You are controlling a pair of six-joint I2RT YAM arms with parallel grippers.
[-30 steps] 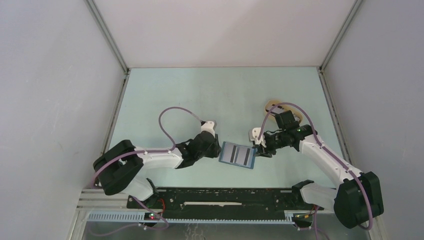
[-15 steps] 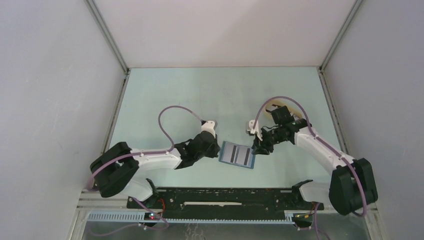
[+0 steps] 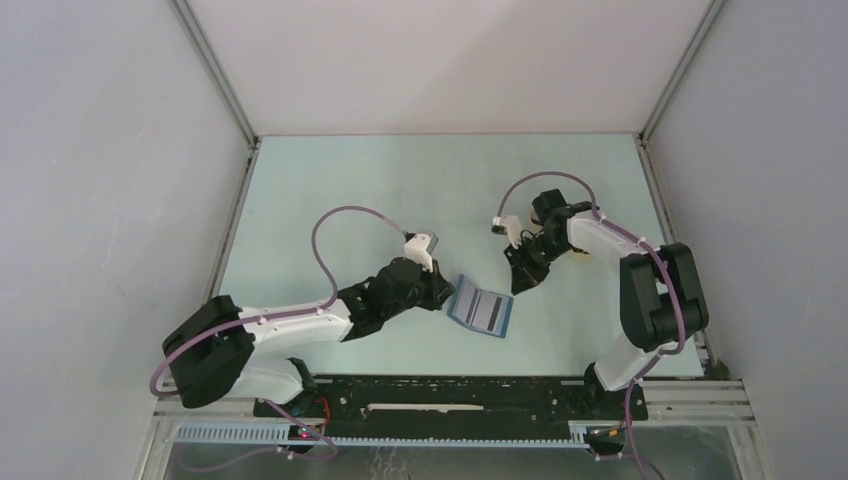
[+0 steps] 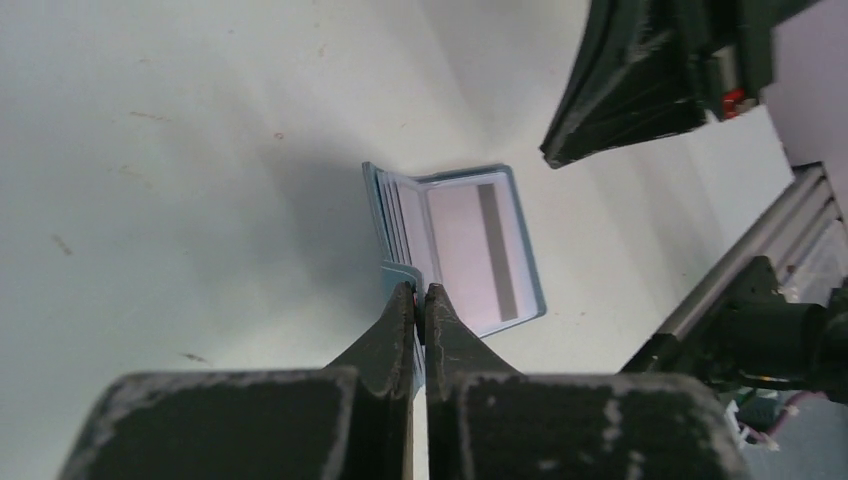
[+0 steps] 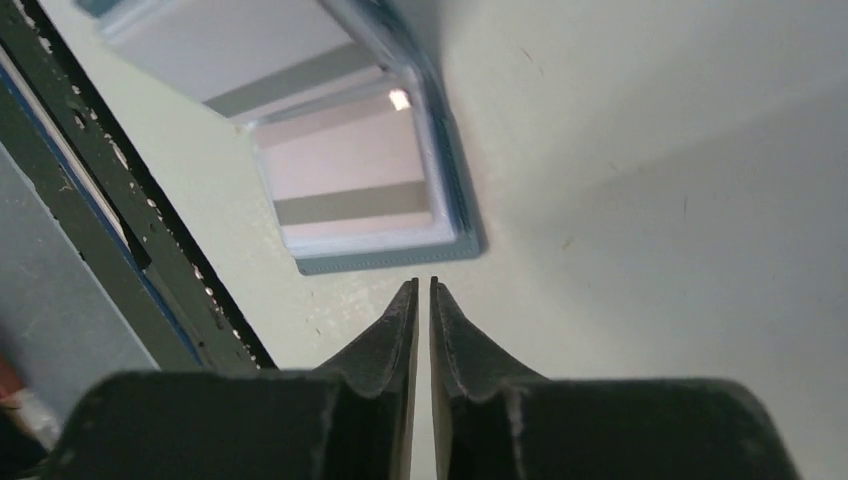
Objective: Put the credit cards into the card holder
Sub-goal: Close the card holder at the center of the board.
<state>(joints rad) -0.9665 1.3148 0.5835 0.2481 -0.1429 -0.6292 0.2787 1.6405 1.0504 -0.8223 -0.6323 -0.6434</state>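
The left claw is pressed together, pinching the near edge of one flap of the card holder. That flap is tilted up, while the other half lies flat on the desk. The right claw is drawn almost shut, with only a thin slit between its tips and nothing in it. It hangs just off the card holder's far corner, not touching it.

There are two arms, two claws and one blue card holder, which lies open between the claws near the middle of the desk.

The right wrist view shows two credit cards inside, one in each half, each pale with a dark stripe. The left wrist view shows only one stripe, on the flat half, with the raised flap's slots seen edge-on. It also catches the other arm's dark fingers above the holder. From above, the cards are small but can still be counted.
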